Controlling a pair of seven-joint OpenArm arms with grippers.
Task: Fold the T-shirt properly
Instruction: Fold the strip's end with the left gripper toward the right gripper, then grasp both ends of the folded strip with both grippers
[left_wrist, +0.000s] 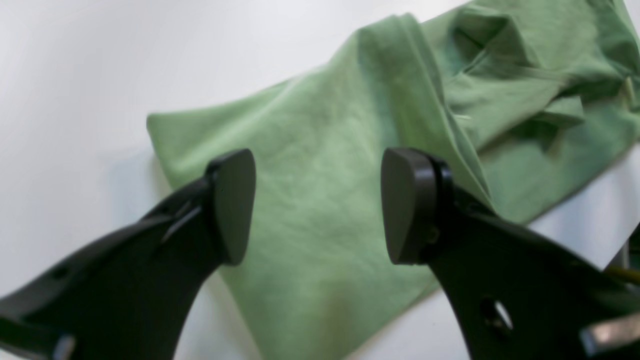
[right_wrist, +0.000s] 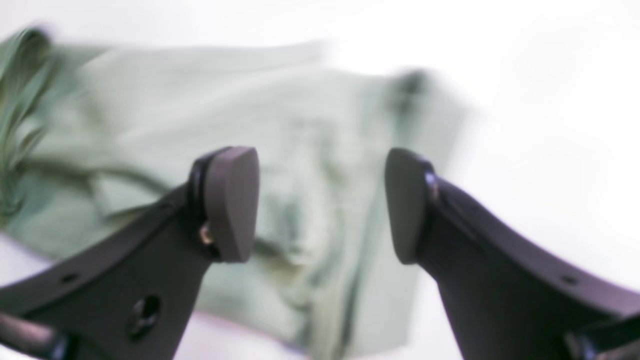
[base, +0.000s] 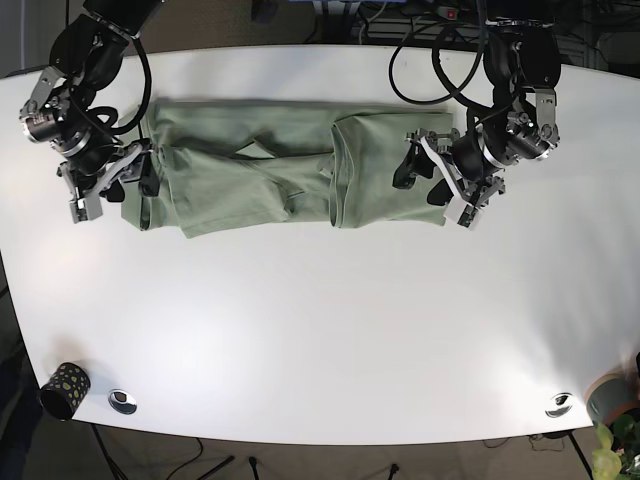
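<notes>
Left wrist view: the left gripper (left_wrist: 317, 205) is seen spread wide, nothing held; the shirt (left_wrist: 350, 165) lies flat on the table (left_wrist: 75, 75) beneath and beyond the fingers.

Right wrist view: the right gripper (right_wrist: 322, 205) is spread, empty; the shirt (right_wrist: 250, 150), blurred, lies under it.

Base view: the shirt (base: 260, 180) is stretched left to right along the far table (base: 320, 330), a gripper over each end.

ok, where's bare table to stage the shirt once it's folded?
The whole near half of the white table, below the green T-shirt, is bare. The back strip is crowded: shirt flanked by the left claw and right claw.
</notes>
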